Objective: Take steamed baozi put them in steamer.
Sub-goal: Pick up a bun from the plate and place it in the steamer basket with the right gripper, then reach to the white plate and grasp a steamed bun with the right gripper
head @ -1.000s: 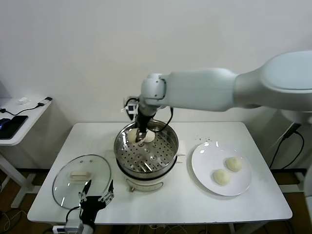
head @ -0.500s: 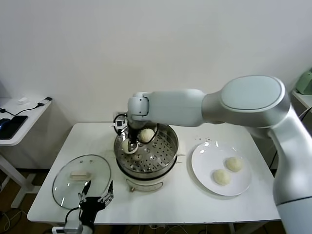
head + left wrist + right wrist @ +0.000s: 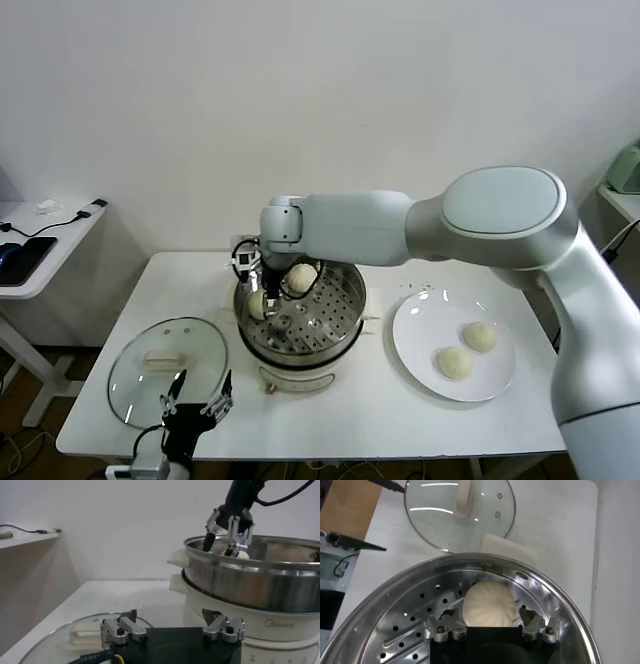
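Right gripper [image 3: 267, 301]: spread open around a bun [image 3: 489, 604], inside steamer's [image 3: 345, 310] left side.
Bun: round, no long axis.
Left gripper [image 3: 198, 408]: open, near lid [image 3: 150, 375].

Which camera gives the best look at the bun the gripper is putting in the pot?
The right wrist view: the baozi sits whole between the open right gripper fingers, on the steamer tray. The head view shows it small, partly behind the gripper. The left wrist view shows only a sliver above the rim.
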Motion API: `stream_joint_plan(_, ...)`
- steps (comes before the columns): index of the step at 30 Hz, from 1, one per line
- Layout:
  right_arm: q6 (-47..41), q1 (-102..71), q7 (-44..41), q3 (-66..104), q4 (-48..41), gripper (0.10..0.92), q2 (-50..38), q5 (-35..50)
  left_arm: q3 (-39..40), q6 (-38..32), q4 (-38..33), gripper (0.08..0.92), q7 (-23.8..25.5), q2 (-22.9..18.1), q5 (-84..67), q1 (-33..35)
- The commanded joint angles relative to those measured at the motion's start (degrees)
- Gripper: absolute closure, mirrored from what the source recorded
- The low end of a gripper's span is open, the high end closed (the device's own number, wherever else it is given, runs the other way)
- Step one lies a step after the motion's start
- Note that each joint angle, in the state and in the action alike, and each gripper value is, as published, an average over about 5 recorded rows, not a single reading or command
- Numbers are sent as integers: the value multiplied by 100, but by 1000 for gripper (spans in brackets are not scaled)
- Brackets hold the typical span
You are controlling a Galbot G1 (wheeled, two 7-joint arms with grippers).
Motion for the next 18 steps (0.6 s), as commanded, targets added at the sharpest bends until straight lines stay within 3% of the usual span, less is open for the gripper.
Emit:
stream_joint_plan(1,517,521,-578,12,187,204,-542,-308,-1,17,-61,177,6,2,18,21)
stream_joint_plan(8,1130,1625,-1628,-257,1119,202,-2260,-664,-22,49,-196,177,12,27,12,68)
stream_joint_plan(18,1094,2292,-1391,-1709,2812,202,-4879,-1596,-85,54,-118,177,8,13,-27,-8)
